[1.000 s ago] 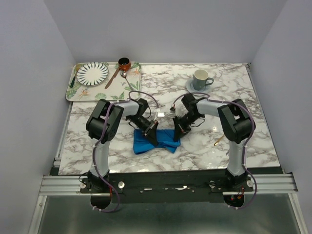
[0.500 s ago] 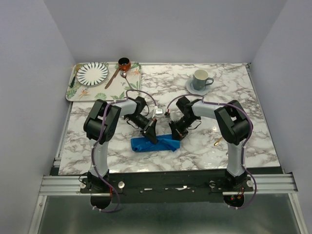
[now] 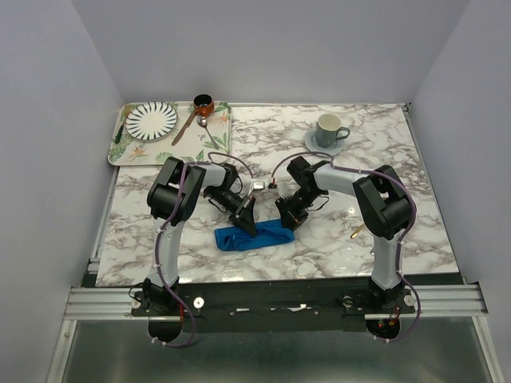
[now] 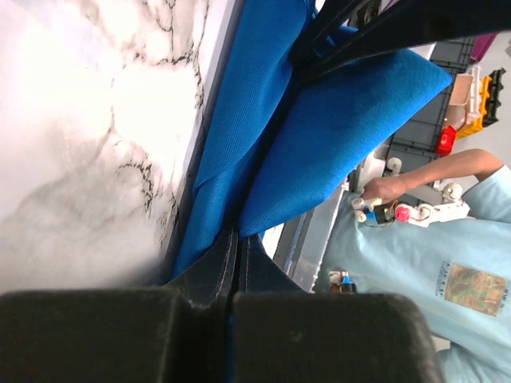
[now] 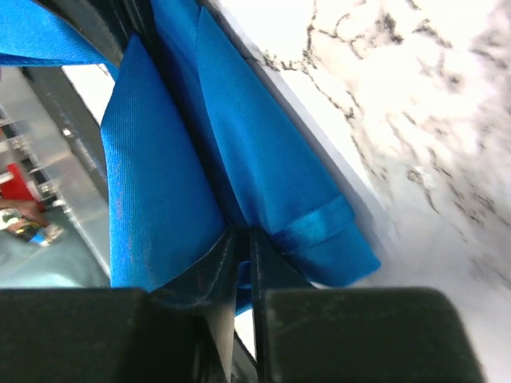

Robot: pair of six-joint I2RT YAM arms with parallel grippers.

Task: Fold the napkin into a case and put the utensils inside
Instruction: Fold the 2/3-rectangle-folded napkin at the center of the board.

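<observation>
The blue napkin [image 3: 255, 237] lies mid-table as a narrow folded strip. My left gripper [image 3: 249, 223] is at the strip's far edge, left of middle. In the left wrist view that gripper [image 4: 237, 239] is shut on a fold of the napkin [image 4: 319, 136]. My right gripper [image 3: 287, 219] is at the strip's right end. In its wrist view the right gripper [image 5: 243, 235] has its jaws a slit apart, with the napkin's [image 5: 263, 159] fold still between them. A gold utensil [image 3: 357, 232] lies on the marble to the right, away from both grippers.
A patterned tray [image 3: 215, 144] at the back left holds a striped plate [image 3: 151, 120], a silver spoon [image 3: 189, 124] and a small brown pot [image 3: 204, 103]. A grey-green cup on a saucer [image 3: 328, 130] stands at the back right.
The napkin has gone from a wider patch to a narrow strip. Both grippers shifted slightly along with it. The right jaws have parted a little.
</observation>
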